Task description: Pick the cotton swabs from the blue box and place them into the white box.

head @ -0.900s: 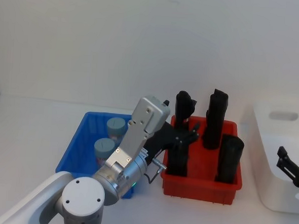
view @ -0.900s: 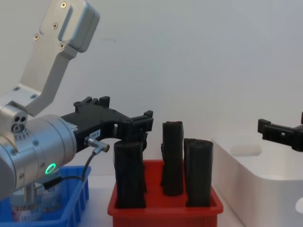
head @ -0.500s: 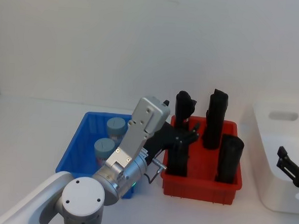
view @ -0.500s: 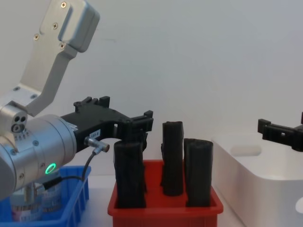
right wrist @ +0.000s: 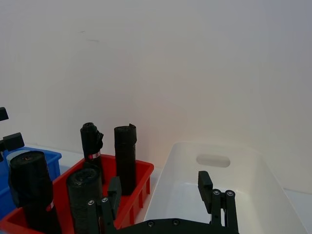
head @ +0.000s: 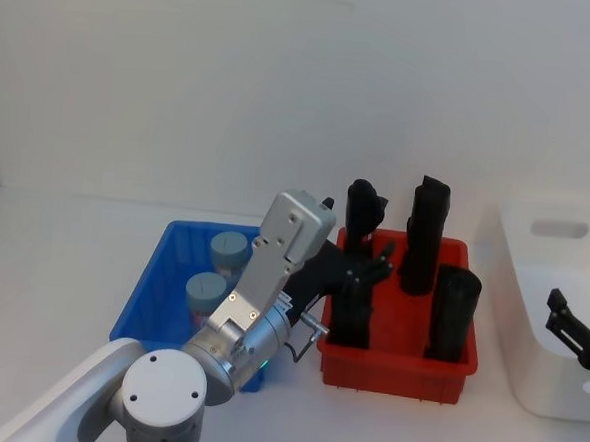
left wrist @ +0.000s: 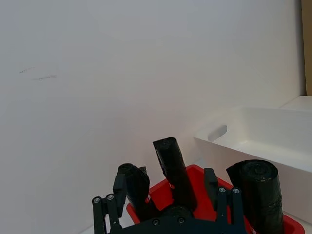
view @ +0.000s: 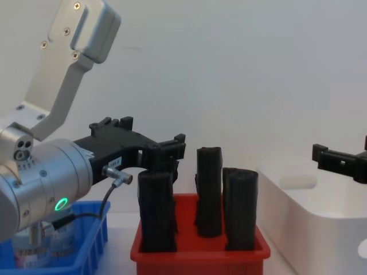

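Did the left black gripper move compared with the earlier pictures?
No. The left gripper stays open at the same spot, just above the top of the front tall black roll in the low red plastic bin.

Robotics lab bench, as suggested by the bare white wall [head: 284, 80] beyond the left gripper [head: 373, 263] and the plain white tabletop [head: 53, 251].
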